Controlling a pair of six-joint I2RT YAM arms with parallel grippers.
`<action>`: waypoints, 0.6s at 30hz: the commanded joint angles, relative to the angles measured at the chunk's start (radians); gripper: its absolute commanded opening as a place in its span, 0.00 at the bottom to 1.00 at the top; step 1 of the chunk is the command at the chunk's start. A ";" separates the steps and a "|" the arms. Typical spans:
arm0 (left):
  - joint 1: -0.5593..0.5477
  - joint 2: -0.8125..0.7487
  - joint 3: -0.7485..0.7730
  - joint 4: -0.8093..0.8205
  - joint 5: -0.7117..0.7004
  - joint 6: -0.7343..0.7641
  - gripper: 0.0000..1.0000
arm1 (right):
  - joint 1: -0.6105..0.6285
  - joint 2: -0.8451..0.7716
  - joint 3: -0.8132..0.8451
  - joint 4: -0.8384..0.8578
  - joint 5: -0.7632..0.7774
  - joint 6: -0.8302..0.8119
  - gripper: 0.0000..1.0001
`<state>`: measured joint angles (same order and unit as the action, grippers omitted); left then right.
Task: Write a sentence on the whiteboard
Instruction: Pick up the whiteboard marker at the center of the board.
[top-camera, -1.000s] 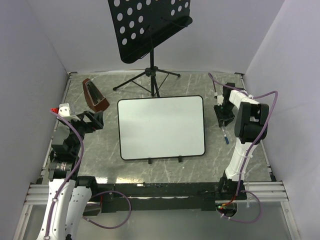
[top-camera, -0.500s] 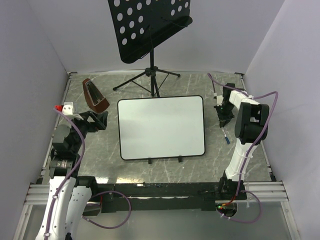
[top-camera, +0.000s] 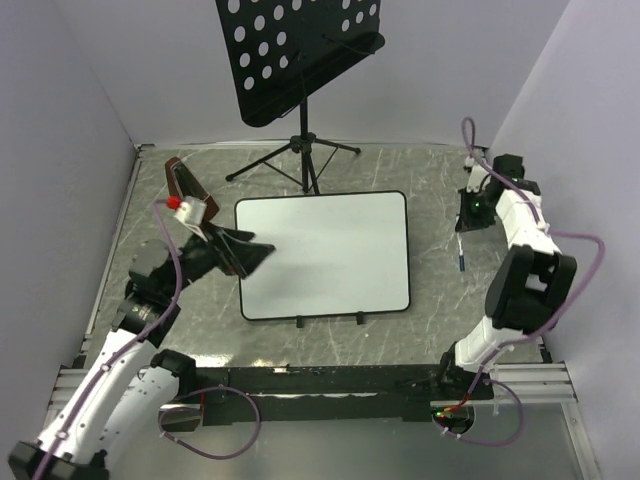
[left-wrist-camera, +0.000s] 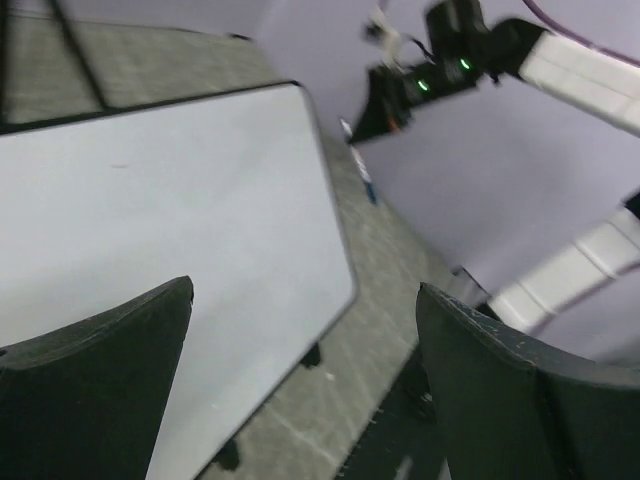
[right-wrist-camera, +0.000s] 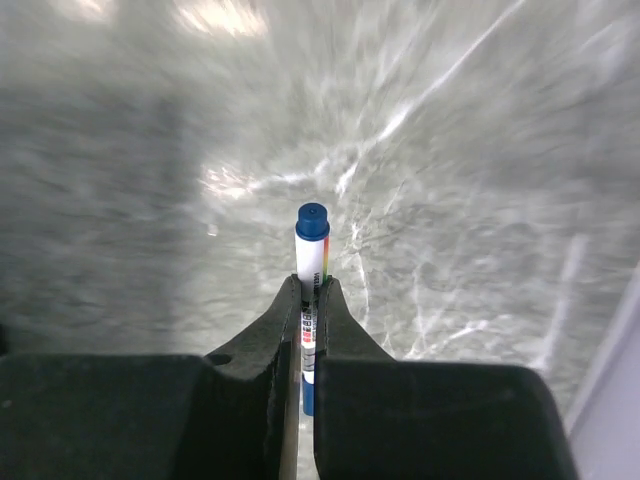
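The whiteboard (top-camera: 330, 250) lies flat on the table, blank; no sentence shows on it. It also fills the left wrist view (left-wrist-camera: 180, 190), where its two black clips sit on the near edge. My left gripper (top-camera: 258, 254) is open and empty over the board's left edge, its dark fingers (left-wrist-camera: 90, 360) spread wide. My right gripper (top-camera: 466, 215) is to the right of the board, shut on a white marker with a blue cap (right-wrist-camera: 312, 235). The marker (top-camera: 461, 256) hangs below the jaws above the table. It also shows in the left wrist view (left-wrist-camera: 362, 178).
A black perforated music stand (top-camera: 300, 50) on a tripod stands behind the board. A brown wedge-shaped object (top-camera: 190, 190) sits at the back left. Grey walls close in the marbled table (top-camera: 200, 300) on three sides.
My left arm swung right, from beside the board to over its left edge. My right gripper moved right and toward the back with the marker in it.
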<state>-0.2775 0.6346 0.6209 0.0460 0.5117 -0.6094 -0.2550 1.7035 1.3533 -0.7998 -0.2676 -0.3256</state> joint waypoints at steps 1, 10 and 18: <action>-0.192 0.054 0.026 0.130 -0.074 -0.082 0.97 | -0.016 -0.159 -0.005 0.062 -0.142 0.042 0.00; -0.512 0.318 0.164 0.187 -0.282 -0.036 0.99 | -0.026 -0.341 0.024 0.056 -0.379 0.126 0.00; -0.631 0.578 0.322 0.291 -0.338 -0.029 0.99 | -0.004 -0.459 -0.040 0.108 -0.646 0.286 0.00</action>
<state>-0.8665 1.1183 0.8349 0.2279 0.2272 -0.6544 -0.2741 1.3167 1.3453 -0.7509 -0.7273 -0.1452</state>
